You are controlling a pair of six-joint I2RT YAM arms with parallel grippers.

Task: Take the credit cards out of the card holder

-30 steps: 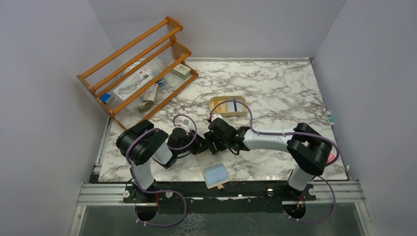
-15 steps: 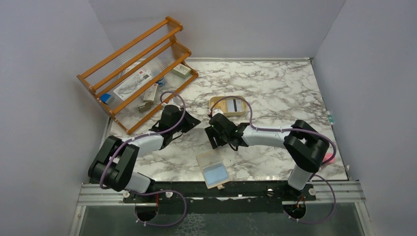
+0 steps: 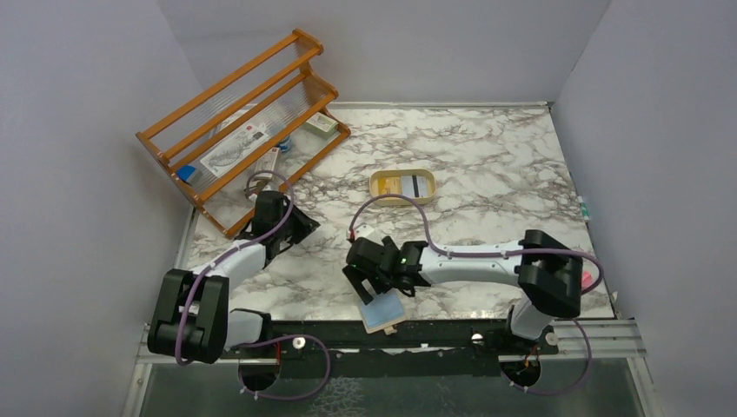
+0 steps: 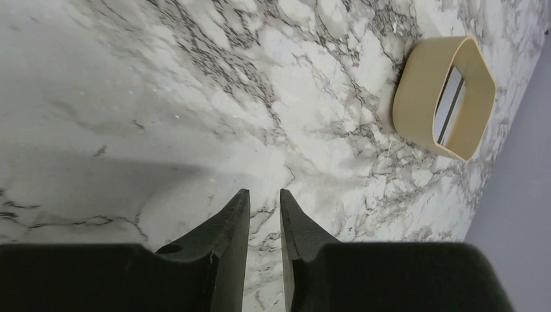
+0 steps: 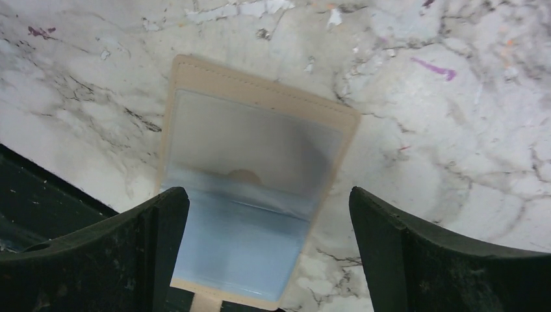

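The card holder [image 3: 383,312] lies open at the table's near edge, tan with a light blue inside. In the right wrist view it [image 5: 253,162] fills the middle, its snap tab past the edge. My right gripper [image 3: 373,291] hovers just above it, open wide and empty [image 5: 265,195], one finger on each side. Two credit cards, one yellow-orange [image 3: 397,186] and one with a dark stripe [image 3: 418,186], lie in the cream oval tray [image 3: 403,199]. I cannot make out any card in the holder. My left gripper [image 3: 303,228] is off to the left, nearly shut on nothing [image 4: 263,194].
An orange wooden rack [image 3: 243,122] with several small items stands at the back left. The cream tray [image 4: 416,97] shows at the upper right of the left wrist view. Grey walls close in both sides. A metal rail [image 3: 391,334] runs along the table's front edge.
My left arm has swung away from the card holder to the left and back. My right gripper rose a little and moved towards the near edge, over the open holder.
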